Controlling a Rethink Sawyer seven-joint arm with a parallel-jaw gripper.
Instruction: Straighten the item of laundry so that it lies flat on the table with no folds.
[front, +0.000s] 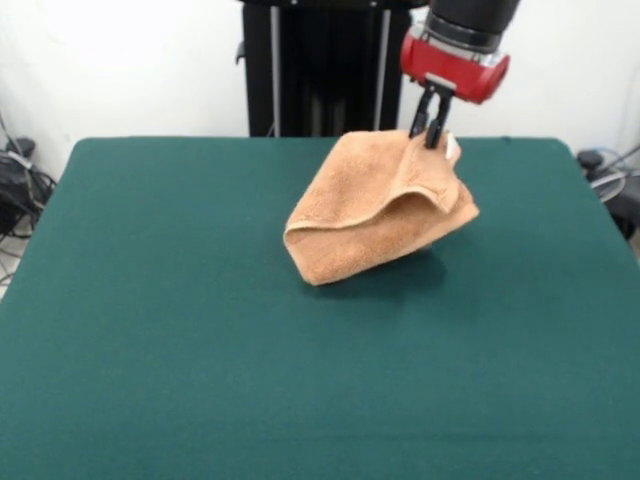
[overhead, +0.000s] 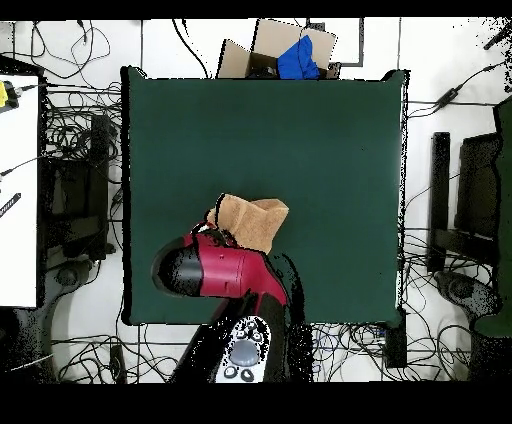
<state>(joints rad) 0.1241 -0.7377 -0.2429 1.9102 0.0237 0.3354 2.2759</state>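
The orange-tan towel (front: 375, 205) hangs folded over itself, lifted by its upper right corner, with its lower left part close to or touching the dark green table (front: 150, 330). My gripper (front: 433, 128) is shut on that raised corner, next to a small white label. In the overhead view the towel (overhead: 253, 220) shows just beyond the red arm (overhead: 215, 270), which hides the gripper and part of the cloth.
The black pedestal (front: 320, 65) stands behind the table's far edge. A cardboard box with a blue item (overhead: 290, 55) sits off the table's far side in the overhead view. Cables and equipment lie on the floor around the table.
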